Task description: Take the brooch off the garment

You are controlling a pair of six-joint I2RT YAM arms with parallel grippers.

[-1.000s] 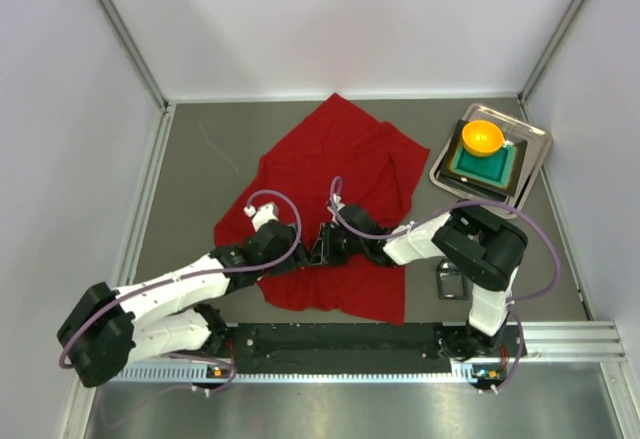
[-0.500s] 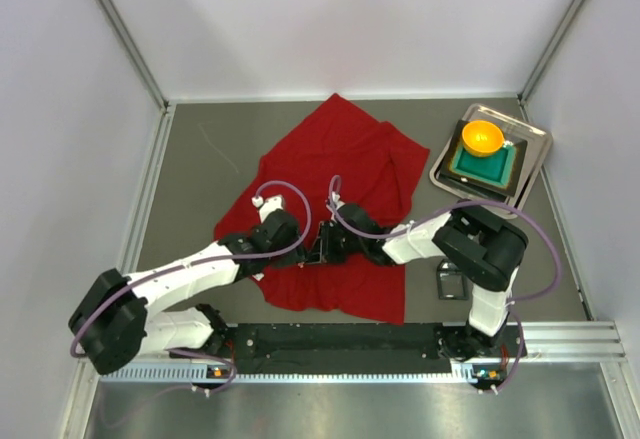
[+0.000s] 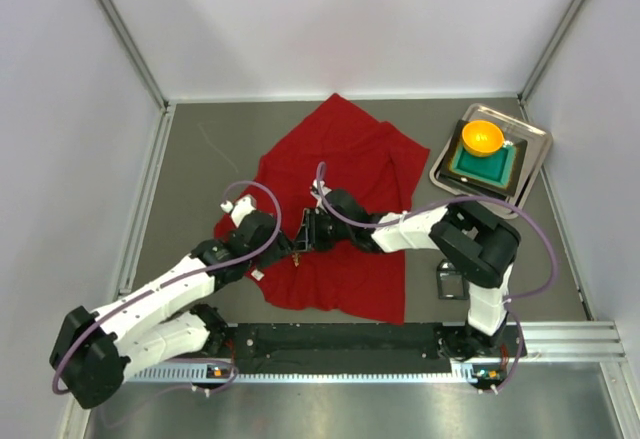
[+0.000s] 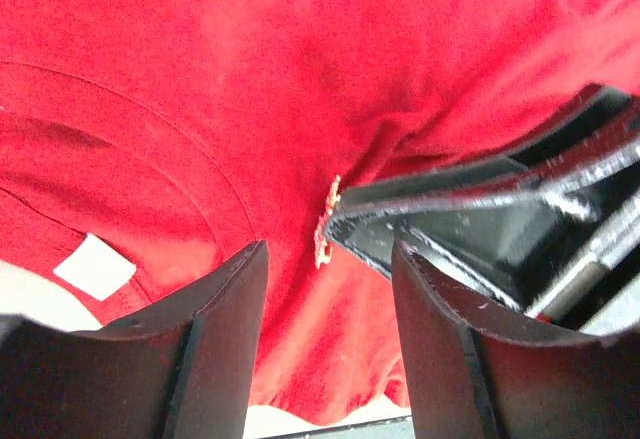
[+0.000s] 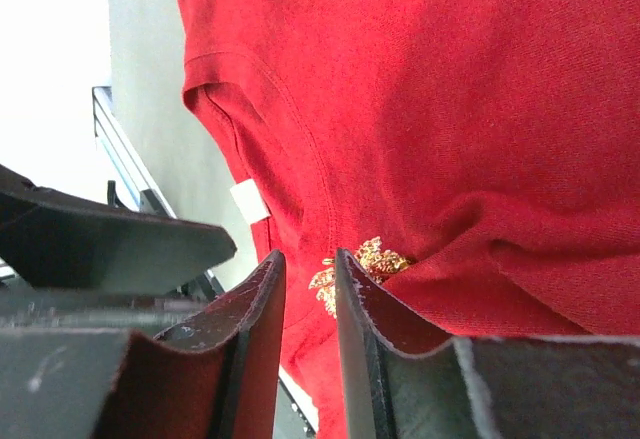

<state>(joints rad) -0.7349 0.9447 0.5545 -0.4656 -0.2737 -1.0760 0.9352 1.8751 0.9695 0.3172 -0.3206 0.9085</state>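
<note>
Top view: garment (image 3: 350,174) spread soft on bench (image 3: 200,149), brooch (image 3: 296,257) pinned on it between left gripper (image 3: 280,251) and right gripper (image 3: 302,244). Left wrist: jaws wide apart, holding nothing, brooch just ahead. Right wrist: jaws closed to a slit on brooch edge; probably light, stiff, fragile, best pinched across its body, not cloth.

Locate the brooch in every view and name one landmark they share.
Top external: the brooch is a tiny speck left of centre, on the near part of the garment.
Left wrist: at picture centre.
Right wrist: low, just right of centre.
Shared landmark: the white tag at the garment's edge, lower left in left wrist, left of centre in right wrist.
</note>
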